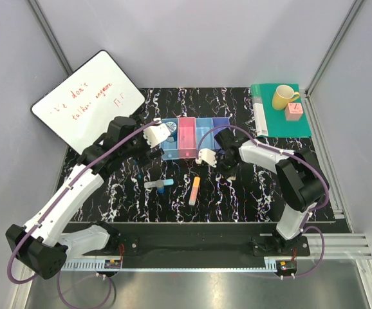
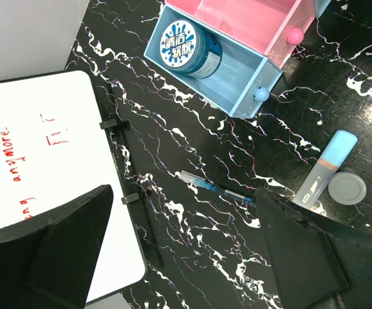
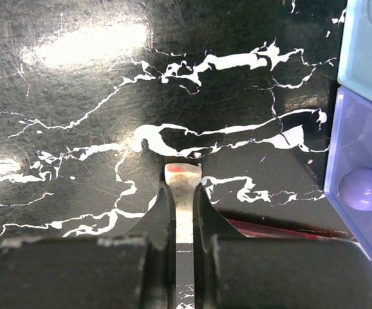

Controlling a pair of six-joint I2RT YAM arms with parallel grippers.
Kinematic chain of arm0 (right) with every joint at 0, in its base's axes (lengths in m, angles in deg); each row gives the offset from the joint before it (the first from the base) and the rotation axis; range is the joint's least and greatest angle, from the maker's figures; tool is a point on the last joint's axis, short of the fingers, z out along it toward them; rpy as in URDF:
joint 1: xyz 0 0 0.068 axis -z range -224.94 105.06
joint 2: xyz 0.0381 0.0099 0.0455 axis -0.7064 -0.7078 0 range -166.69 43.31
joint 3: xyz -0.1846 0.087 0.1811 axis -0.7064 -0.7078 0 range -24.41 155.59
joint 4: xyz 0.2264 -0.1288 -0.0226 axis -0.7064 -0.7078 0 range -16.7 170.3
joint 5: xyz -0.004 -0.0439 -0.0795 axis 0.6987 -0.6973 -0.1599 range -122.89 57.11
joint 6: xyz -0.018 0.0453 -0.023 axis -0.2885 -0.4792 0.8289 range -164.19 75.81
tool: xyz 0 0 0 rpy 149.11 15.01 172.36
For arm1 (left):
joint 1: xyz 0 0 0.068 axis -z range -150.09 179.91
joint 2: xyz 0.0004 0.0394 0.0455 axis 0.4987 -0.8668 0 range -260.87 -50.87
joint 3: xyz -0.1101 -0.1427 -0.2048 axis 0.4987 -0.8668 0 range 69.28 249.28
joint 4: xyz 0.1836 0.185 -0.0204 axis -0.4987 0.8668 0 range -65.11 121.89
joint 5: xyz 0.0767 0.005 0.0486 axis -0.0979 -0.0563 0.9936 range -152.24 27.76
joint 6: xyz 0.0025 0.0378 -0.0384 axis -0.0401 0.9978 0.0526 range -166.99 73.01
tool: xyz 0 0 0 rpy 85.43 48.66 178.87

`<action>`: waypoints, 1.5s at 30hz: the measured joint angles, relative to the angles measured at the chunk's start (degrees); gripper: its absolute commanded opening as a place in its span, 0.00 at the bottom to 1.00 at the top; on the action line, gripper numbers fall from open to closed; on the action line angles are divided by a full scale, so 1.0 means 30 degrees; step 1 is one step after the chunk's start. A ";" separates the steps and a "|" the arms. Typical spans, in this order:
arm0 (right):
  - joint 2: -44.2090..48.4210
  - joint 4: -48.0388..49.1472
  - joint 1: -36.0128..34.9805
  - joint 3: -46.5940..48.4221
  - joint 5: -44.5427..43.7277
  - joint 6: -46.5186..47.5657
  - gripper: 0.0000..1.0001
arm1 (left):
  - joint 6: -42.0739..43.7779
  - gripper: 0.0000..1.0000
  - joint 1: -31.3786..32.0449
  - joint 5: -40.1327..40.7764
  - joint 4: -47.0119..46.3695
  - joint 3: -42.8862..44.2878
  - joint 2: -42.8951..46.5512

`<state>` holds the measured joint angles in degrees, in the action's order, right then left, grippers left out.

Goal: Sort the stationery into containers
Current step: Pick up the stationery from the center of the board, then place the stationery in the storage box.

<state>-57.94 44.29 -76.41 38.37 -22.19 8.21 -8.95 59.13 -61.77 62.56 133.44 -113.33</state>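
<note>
On the whiteboard (image 2: 25, 148) we read "anymore" in red — the bottle (image 2: 189, 50), inside the bins' (image 2: 237, 77) end compartment, carries Chinese characters. Near the bins the right gripper (image 3: 183, 193) pinches the eraser (image 3: 183, 174) — lengthwise along its fingers, red-smudged end outward. Left gripper (image 2: 183, 193) spread wide.

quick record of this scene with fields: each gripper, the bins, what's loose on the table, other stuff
left gripper: open, holding nothing, above the blue pen
right gripper: shut on the small white eraser, low over the table, near the purple bin
bins: row of four; blue round bottle in the end light blue one
loose on table: blue pen, grey marker, orange-yellow bar, red pen
other: whiteboard; yellow mug on green book
</note>
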 measured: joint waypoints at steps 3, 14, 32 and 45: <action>0.0015 -0.0124 -0.0102 0.0146 -0.0153 -0.0117 0.01 | -0.0007 0.99 0.0000 0.0000 0.0000 0.0000 0.0000; 0.1013 -0.1209 -0.0357 0.1887 -0.0211 -0.0401 0.02 | 0.0015 0.99 -0.0015 0.0080 0.0000 -0.0007 0.0000; -0.0663 -0.2215 -0.1144 0.9857 -0.0226 -0.0415 0.02 | -0.1341 0.99 -0.0656 0.0306 -0.0627 -0.0699 0.0146; -0.5799 -0.2091 -0.2259 1.4171 -0.0270 -0.0459 0.02 | -0.3060 0.99 -0.1858 0.0321 -0.2630 -0.1537 0.2193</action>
<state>-75.34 38.02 -83.18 80.89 -23.00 6.83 -18.13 53.55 -60.81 54.67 128.83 -106.75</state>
